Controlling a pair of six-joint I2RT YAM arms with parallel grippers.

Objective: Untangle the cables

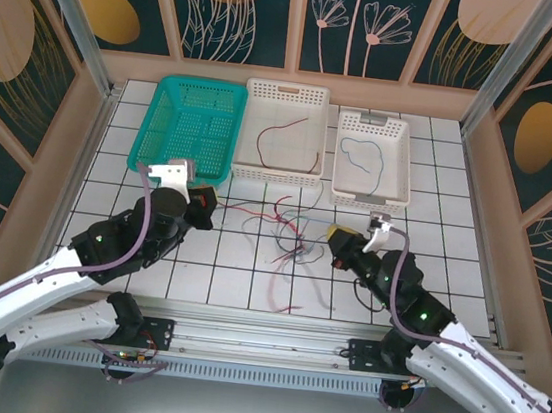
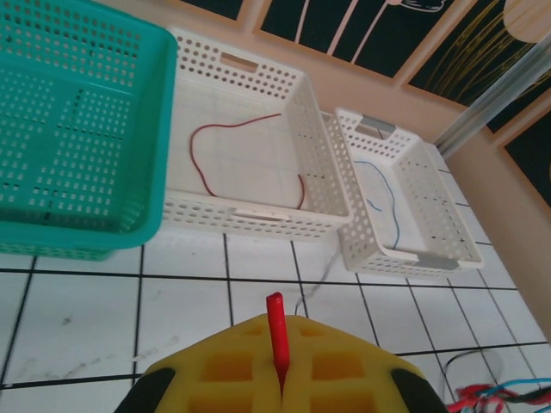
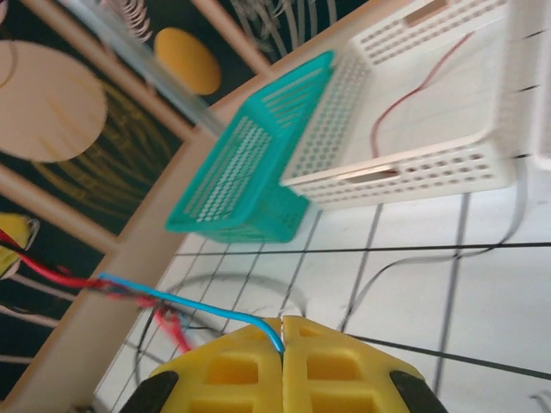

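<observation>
A tangle of thin red, black and blue cables (image 1: 287,243) hangs over the white tiles between the two arms. My left gripper (image 1: 207,207) is shut on a red cable (image 2: 275,331), whose end sticks up from between the yellow pads (image 2: 232,366). My right gripper (image 1: 335,237) is shut on a blue cable (image 3: 194,303), which runs left from the pads to the knot of red and black cables (image 3: 164,320). One red cable (image 1: 286,139) lies in the middle white basket (image 1: 277,171). One blue cable (image 1: 363,155) lies in the right white basket (image 1: 369,192).
A green basket (image 1: 195,96) with nothing in it stands at the back left, next to the two white ones. Wooden walls close in the tiled table on three sides. A metal rail (image 1: 271,327) runs along the near edge.
</observation>
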